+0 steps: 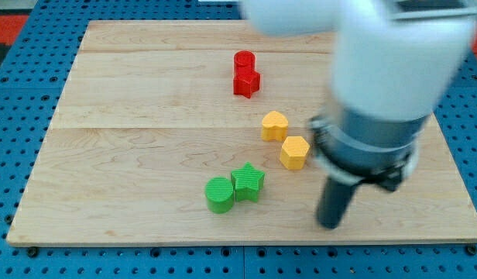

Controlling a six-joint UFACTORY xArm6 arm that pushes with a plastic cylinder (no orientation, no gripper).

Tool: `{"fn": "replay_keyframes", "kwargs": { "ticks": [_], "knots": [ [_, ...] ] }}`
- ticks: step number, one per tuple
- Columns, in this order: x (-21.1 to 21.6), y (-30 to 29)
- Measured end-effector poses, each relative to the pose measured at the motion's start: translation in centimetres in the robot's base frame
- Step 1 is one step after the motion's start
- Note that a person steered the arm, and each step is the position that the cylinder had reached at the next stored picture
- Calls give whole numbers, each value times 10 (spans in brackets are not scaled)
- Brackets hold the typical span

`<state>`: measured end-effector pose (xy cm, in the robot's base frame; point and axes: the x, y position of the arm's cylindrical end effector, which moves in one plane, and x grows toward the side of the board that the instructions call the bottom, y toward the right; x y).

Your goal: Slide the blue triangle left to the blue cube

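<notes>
No blue triangle or blue cube shows in the camera view; the big white and grey arm body [378, 85] covers the board's right part. My tip [329, 225] rests on the wooden board [130, 155] near the view's bottom right. It is apart from every visible block, right of the green star [248, 182] and below the yellow hexagon [294, 152].
A red cylinder [243, 60] touches a red star-like block [246, 81] at the view's top centre. A yellow heart [275, 125] sits up-left of the yellow hexagon. A green cylinder [219, 194] touches the green star. Blue pegboard [22, 116] surrounds the board.
</notes>
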<state>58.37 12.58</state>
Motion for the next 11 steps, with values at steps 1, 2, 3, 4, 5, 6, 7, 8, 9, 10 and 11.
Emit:
{"fn": "replay_keyframes", "kwargs": {
  "ticks": [1,2,3,4,5,6,7,8,9,10,11],
  "knots": [
    [-43,22],
    [-50,-19],
    [-61,-62],
    [-64,-101],
    [-56,-88],
    [-54,-63],
    [-59,-54],
    [-125,-53],
    [-125,-71],
    [-138,-58],
    [-129,3]
  ]
}}
